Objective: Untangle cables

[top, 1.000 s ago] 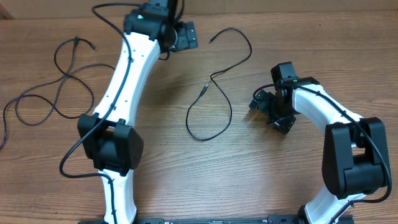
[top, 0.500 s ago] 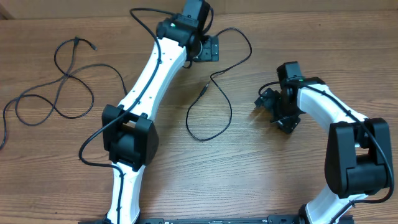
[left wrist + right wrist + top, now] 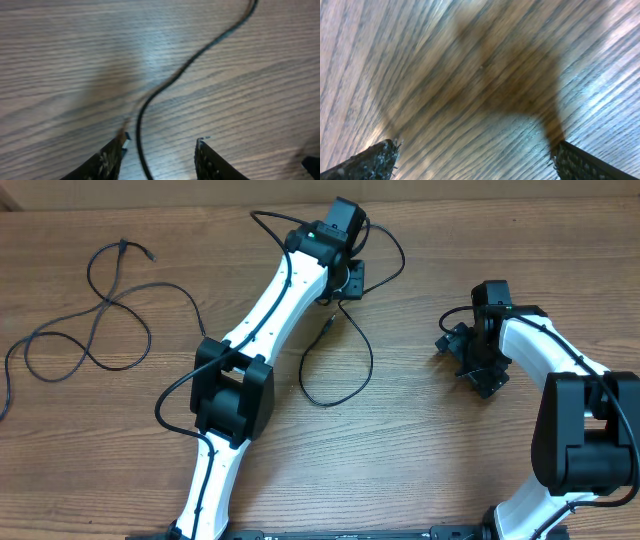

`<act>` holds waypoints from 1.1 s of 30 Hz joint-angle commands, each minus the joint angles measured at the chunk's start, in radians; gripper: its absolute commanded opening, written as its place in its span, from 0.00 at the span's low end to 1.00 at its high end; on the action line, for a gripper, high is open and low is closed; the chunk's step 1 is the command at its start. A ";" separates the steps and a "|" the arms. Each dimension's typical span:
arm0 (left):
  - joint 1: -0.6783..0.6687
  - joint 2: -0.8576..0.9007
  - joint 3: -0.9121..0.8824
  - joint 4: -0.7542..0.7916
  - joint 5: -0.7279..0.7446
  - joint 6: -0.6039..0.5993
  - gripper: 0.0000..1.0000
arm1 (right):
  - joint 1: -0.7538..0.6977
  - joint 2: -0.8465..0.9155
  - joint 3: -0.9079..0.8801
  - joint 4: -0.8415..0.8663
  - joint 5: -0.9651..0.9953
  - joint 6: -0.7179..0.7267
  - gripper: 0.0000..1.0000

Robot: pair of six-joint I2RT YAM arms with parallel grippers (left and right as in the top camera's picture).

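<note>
While my left pincer [image 3: 161,142] stands with its fingers [image 3: 107,161] apart, the cable [image 3: 186,64] runs between them, nearer one finger.

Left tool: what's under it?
Left tool hangs over a black cable lying on the wooden table; the cable runs between its fingers, jaws apart. Overhead, the left arm covers that stretch.

The wood-grain table [image 3: 450,450] carries 2 thin black cords, well apart: the left cable [image 3: 108,300] sprawls in crossing loops, the middle cable [image 3: 371,360] curves in 1 open loop.
</note>
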 commanded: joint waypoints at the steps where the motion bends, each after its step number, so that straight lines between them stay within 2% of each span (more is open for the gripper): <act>1: -0.011 0.026 -0.003 0.003 0.018 0.008 0.47 | -0.005 0.002 -0.029 0.007 0.031 0.041 1.00; 8: -0.008 0.071 -0.003 -0.013 -0.010 0.007 0.50 | -0.005 0.002 -0.098 0.069 0.029 0.041 1.00; 15: -0.017 0.103 -0.003 -0.024 0.041 -0.034 0.47 | -0.005 0.002 -0.103 0.078 0.023 0.040 1.00; 18: -0.018 0.106 -0.003 -0.024 0.038 -0.034 0.41 | -0.005 0.002 -0.103 0.078 0.023 0.040 1.00; 22: -0.015 0.107 -0.003 -0.022 0.034 -0.034 0.41 | -0.005 0.002 -0.103 0.077 0.023 0.040 1.00; 28: -0.014 0.107 -0.003 -0.015 -0.007 -0.034 0.46 | -0.005 0.002 -0.103 0.077 0.023 0.040 1.00; 30: -0.013 0.107 -0.003 -0.015 -0.006 -0.034 0.51 | -0.005 0.002 -0.103 0.077 0.023 0.040 1.00; 33: -0.012 0.106 -0.002 -0.015 0.028 -0.034 0.53 | -0.005 0.002 -0.103 0.079 0.023 0.040 1.00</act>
